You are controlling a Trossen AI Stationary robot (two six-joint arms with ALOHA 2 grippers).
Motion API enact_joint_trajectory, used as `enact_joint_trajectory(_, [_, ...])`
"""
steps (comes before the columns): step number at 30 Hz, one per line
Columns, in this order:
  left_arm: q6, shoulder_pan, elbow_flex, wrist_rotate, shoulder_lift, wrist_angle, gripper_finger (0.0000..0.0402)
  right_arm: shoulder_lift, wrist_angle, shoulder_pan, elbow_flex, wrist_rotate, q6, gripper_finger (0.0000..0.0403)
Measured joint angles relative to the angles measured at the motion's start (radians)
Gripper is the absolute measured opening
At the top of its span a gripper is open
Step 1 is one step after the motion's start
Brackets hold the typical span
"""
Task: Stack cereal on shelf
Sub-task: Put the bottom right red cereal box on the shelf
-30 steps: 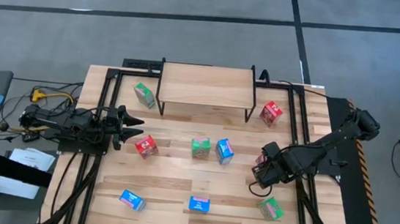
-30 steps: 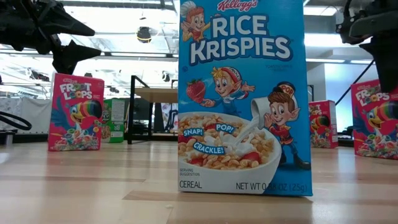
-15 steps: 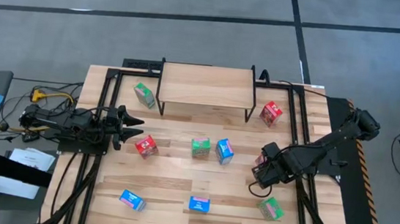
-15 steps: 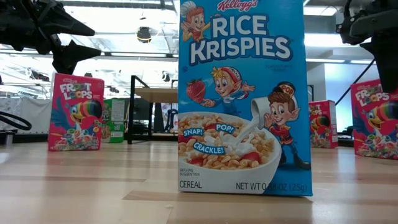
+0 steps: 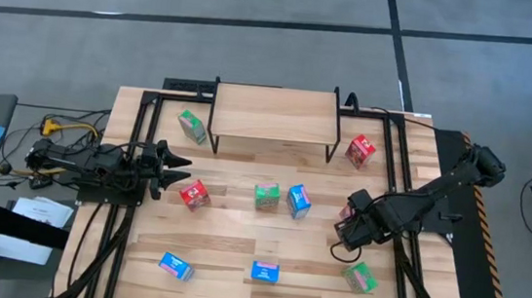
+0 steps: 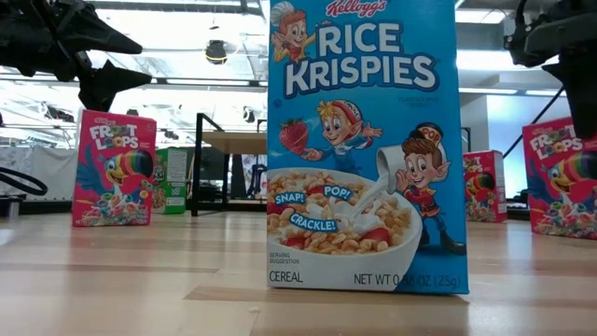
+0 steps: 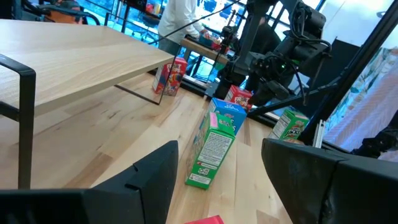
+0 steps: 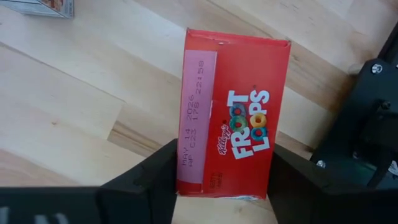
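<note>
slatted tabletop, right gripper seemingly pinching red cereal box, clear only from its wrist

Slatted wooden tabletop; yellow cable; person beyond.

Shelf at table's rear; cereal boxes scattered before it

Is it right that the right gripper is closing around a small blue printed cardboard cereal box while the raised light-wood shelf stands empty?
Not quite: the small printed cardboard cereal box between the right gripper fingers is red, a Froot Loops box, as the right wrist view shows. The raised light-wood shelf does stand empty in the high view.
</note>
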Motion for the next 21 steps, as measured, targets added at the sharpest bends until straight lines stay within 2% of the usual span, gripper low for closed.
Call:
enact_joint_trajectory(10, [0.000,0.000,0.000,0.000,0.000,0.000,0.0222,-0.005,-0.012,-0.012,0.095,0.009,-0.099,0.0227])
enact_joint_trajectory(21, [0.000,0.000,0.000,0.000,0.000,0.000,0.0222,-0.005,-0.025,-0.141,0.224,0.012,-0.367,0.0228])
